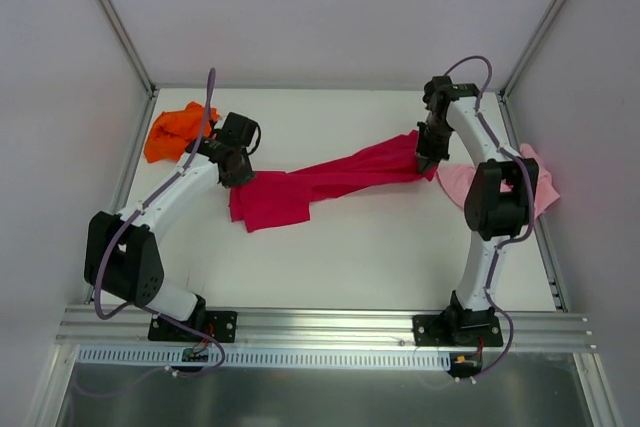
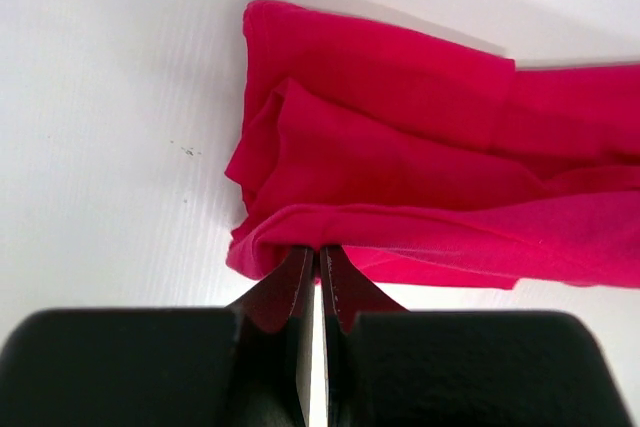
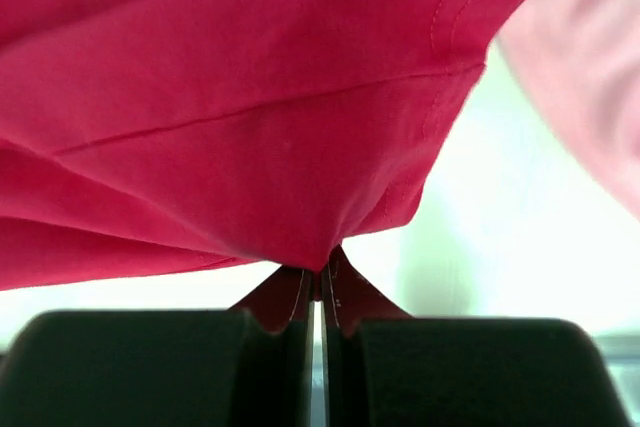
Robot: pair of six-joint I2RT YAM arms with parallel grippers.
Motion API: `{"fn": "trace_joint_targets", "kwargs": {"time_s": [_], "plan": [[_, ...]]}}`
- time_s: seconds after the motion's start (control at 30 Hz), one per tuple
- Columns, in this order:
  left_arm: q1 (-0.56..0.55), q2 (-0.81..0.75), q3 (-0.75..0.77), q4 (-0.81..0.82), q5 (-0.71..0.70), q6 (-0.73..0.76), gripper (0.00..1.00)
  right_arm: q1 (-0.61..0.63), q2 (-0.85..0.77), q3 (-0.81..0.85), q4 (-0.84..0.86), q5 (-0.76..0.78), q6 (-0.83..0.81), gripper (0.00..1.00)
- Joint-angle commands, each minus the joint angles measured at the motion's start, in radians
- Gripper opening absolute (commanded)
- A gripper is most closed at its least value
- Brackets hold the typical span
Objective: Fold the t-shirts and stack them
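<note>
The left gripper (image 2: 318, 252) was clamped on the red shirt (image 1: 320, 182). Its two fingers were pressed together with only a thin slit between them, and a fold of the shirt's near edge was pinched at their tips. Seen from above, this gripper sat at the shirt's left end, where the cloth lay bunched in several folds on the table (image 1: 380, 247).

The right gripper (image 3: 322, 272) was likewise closed on the same shirt. Its fingers met on a gathered point of cloth near a stitched hem, and the cloth spread up and away from the tips. From above it held the shirt's right end, toward the far right of the table. That end was lifted off the surface.

Between the two grippers the red shirt ran as a long, twisted band across the middle of the table, slanting from near left to far right, broader and more crumpled at the left.

The orange shirt (image 1: 172, 132) lay crumpled in the far left corner. The pink shirt (image 1: 541, 185) lay at the right edge, partly hidden by the right arm (image 1: 495, 202), just beside the red shirt's right end.
</note>
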Motion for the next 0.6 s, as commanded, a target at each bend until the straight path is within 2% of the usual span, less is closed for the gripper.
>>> {"fn": "trace_joint_targets", "kwargs": {"time_s": [0.0, 0.07, 0.23, 0.27, 0.3, 0.33, 0.5, 0.57], "plan": [[0.015, -0.051, -0.005, 0.004, 0.000, 0.037, 0.00, -0.001, -0.186, -0.155, -0.099, 0.011, -0.031, 0.01], [0.015, -0.051, 0.004, 0.004, 0.003, 0.041, 0.00, 0.000, -0.306, -0.310, -0.061, -0.002, 0.014, 0.01], [0.015, -0.034, 0.048, 0.003, 0.057, 0.061, 0.00, 0.017, -0.409, -0.522, -0.004, -0.070, 0.047, 0.01], [0.015, -0.033, 0.056, -0.003, 0.060, 0.064, 0.00, 0.034, -0.405, -0.539, -0.004, -0.079, 0.036, 0.09], [0.017, -0.033, 0.070, -0.006, 0.067, 0.070, 0.00, 0.045, -0.405, -0.571, -0.004, -0.078, 0.026, 0.44], [0.015, -0.034, 0.074, -0.009, 0.068, 0.073, 0.00, 0.058, -0.409, -0.584, -0.001, -0.063, 0.004, 0.53], [0.017, -0.039, 0.088, -0.019, 0.061, 0.087, 0.00, 0.091, -0.454, -0.627, 0.033, -0.053, 0.015, 0.66], [0.015, -0.040, 0.085, -0.019, 0.064, 0.086, 0.00, 0.097, -0.454, -0.620, 0.042, -0.049, 0.018, 0.65]]}}
